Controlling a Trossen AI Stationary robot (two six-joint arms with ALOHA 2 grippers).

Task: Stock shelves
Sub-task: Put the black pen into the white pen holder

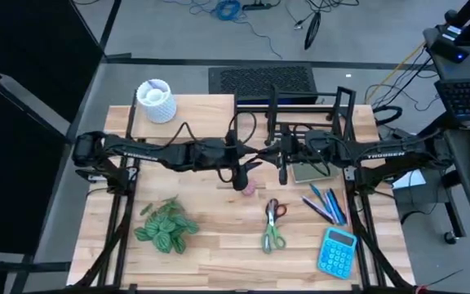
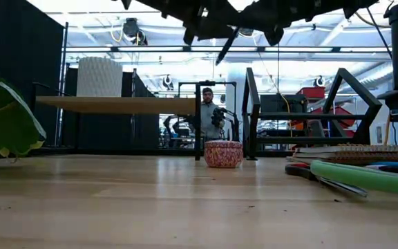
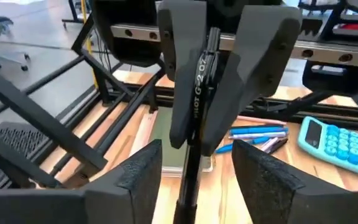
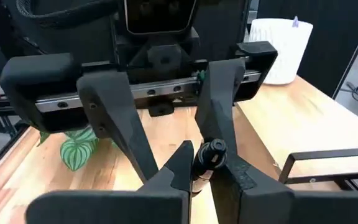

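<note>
Both arms reach inward from opposite sides and meet over the middle of the surface (image 1: 219, 245), raised well above it.

The right claw (image 1: 285, 157) pinches a black pen (image 3: 194, 118). In the left wrist view its two fingers (image 3: 182, 74) close on the pen's barrel, and the pen hangs roughly upright, long axis near vertical, tip down.

The left claw (image 1: 237, 167) faces the right claw at close range. Its fingers (image 4: 120, 124) stand spread, one on each side of the pen's top end, and contact cannot be confirmed.

The pale-wood riser shelf (image 1: 194, 114) stands at the back left of the surface, long axis running left to right, with a white cup (image 1: 156, 100) on its top. The black wire rack (image 1: 312, 106) stands beside it at back right, on the same line.

A small pink patterned tin (image 2: 223, 153) sits on the surface below the claws. Nearer the front lie a leafy plant (image 1: 166, 227), green-handled scissors (image 1: 273, 229), loose blue pens (image 1: 326, 204) and a blue calculator (image 1: 337, 251). A notebook (image 1: 308, 171) lies under the right arm.
</note>
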